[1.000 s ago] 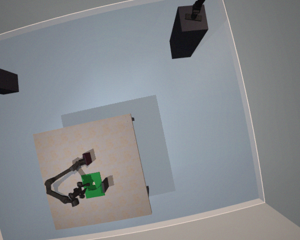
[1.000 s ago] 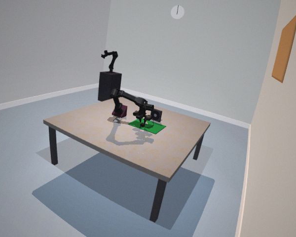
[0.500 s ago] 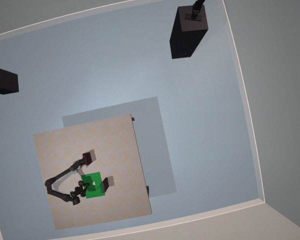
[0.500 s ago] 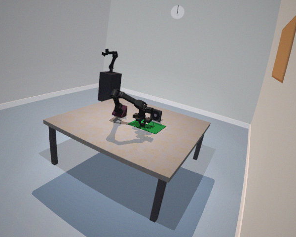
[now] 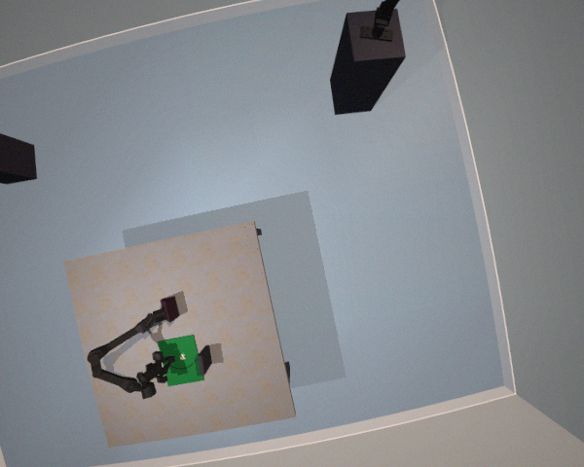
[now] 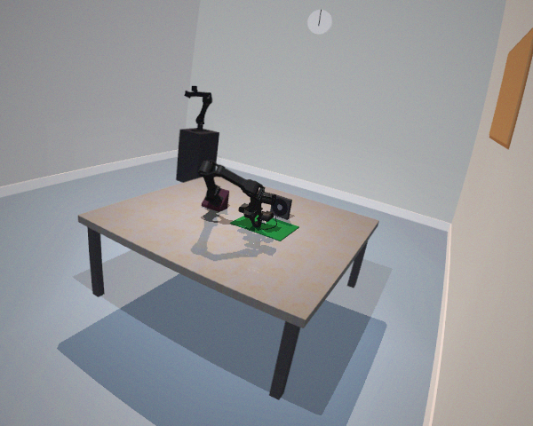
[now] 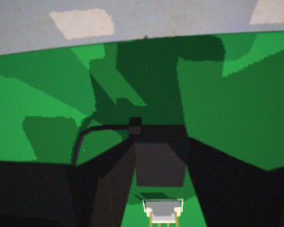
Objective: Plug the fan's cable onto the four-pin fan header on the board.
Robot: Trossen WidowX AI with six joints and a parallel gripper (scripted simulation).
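Plug (image 7: 160,165), blocky, matte black

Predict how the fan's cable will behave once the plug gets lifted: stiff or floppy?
Likely floppy: the cable is thin and bows in a loose curve. It may tug the plug off-axis, since it joins at one end. The blocky plug itself looks rigid and probably won't flex between the jaws.
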